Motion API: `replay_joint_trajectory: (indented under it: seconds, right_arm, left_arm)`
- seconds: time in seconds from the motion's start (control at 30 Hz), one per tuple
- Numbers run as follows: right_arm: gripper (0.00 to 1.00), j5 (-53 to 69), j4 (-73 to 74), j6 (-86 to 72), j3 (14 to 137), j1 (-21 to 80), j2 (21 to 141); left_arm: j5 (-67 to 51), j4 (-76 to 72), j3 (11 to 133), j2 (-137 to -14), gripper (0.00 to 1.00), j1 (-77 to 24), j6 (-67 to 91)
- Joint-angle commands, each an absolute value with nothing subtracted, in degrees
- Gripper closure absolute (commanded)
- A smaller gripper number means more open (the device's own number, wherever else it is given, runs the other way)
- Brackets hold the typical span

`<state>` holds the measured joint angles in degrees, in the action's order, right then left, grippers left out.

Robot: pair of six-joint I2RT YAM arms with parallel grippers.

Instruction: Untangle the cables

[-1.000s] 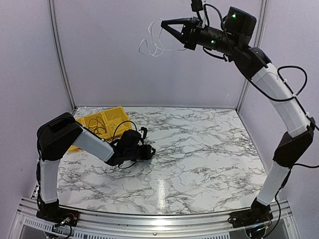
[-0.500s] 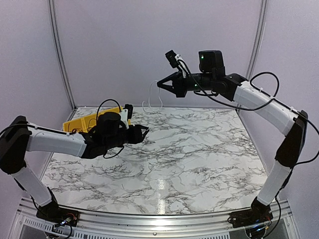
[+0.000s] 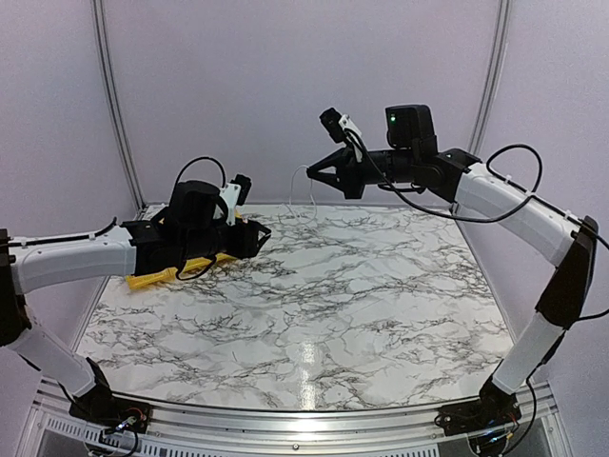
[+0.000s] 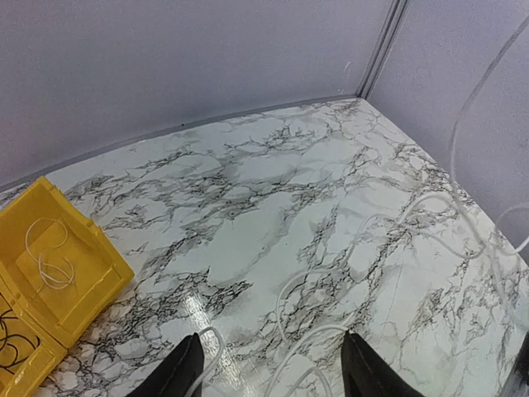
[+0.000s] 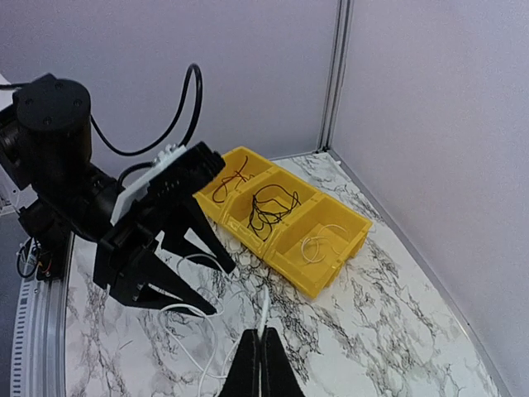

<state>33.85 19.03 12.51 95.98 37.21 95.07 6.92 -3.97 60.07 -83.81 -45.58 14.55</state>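
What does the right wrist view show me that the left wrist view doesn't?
Only the right wrist view: the left fingers from outside, spread open; the right fingers shut on the white cable; all three compartments of the yellow bin. Only the left wrist view: the cable's long loops trailing off to the right, and the far corner of the walls. Both: the white cable, the marble table, the bin compartment holding a white coil.
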Motion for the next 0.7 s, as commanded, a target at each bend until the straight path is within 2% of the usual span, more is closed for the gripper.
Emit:
replay_joint_trajectory:
  seconds: [0.0, 0.13, 0.27, 0.3, 0.47, 0.67]
  right_arm:
    - [1.00, 34.0, 19.4, 13.9, 95.1, 37.2, 93.2]
    - [1.00, 33.6, 19.5, 14.2, 94.6, 37.2, 92.4]
    - [1.00, 32.9, 20.0, 14.9, 94.3, 37.1, 91.7]
    - [1.00, 32.7, 20.0, 15.0, 93.8, 37.1, 91.6]
    - [1.00, 33.1, 19.8, 15.1, 92.8, 37.6, 91.6]
    - [1.00, 31.6, 20.2, 16.6, 90.8, 37.9, 91.7]
  left_arm:
    - [2.2, 6.0, 64.3, -83.2, 0.41, -44.4, 10.8]
    - [-1.7, 7.1, 56.6, -83.2, 0.38, -44.0, 16.1]
    - [-3.5, 28.6, 65.6, -90.1, 0.33, -43.8, 20.6]
    - [-3.9, 31.5, 65.9, -90.4, 0.29, -43.7, 20.8]
    - [-8.6, 34.7, 65.0, -89.3, 0.22, -42.4, 21.0]
    - [-2.1, 36.6, 64.1, -86.0, 0.21, -42.1, 19.0]
